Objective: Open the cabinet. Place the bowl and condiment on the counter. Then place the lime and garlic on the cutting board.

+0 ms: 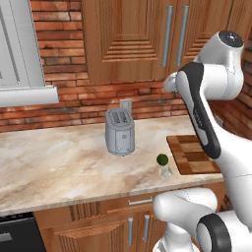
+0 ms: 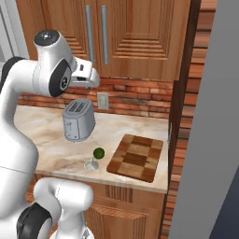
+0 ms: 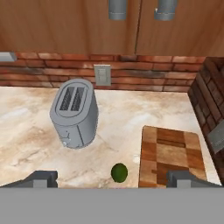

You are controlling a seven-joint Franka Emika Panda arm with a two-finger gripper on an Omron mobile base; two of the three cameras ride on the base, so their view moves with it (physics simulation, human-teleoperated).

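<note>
Gripper [image 3: 112,178] hung above the counter [image 3: 30,131], fingers [image 3: 41,177] spread wide and holding nothing. Seen along the hand: lime [image 3: 119,172] lay on the marble between the two fingertips, nearer the right one, touching neither. Cutting board [image 3: 173,153] sat just ahead of the right fingertip, flat on the counter, bare of food, lime just beside its left edge. Toaster [image 3: 74,113] stood upright ahead of the left fingertip, slots up, well apart from the board. Wall outlet [image 3: 103,74] showed on the brick behind the toaster. Cabinet [image 3: 70,26] hung farther ahead above the brick, both doors shut, the ends of two silver bar handles [image 3: 117,8] side by side at the seam.

From the base cameras: lime [image 2: 99,153] and garlic [image 2: 91,164] rested close together on the counter near its front edge, left of the cutting board [image 2: 137,157], garlic nearer the edge. Cabinet [image 1: 133,39] doors closed there too. Gripper itself visible at the end of the arm in those views.
</note>
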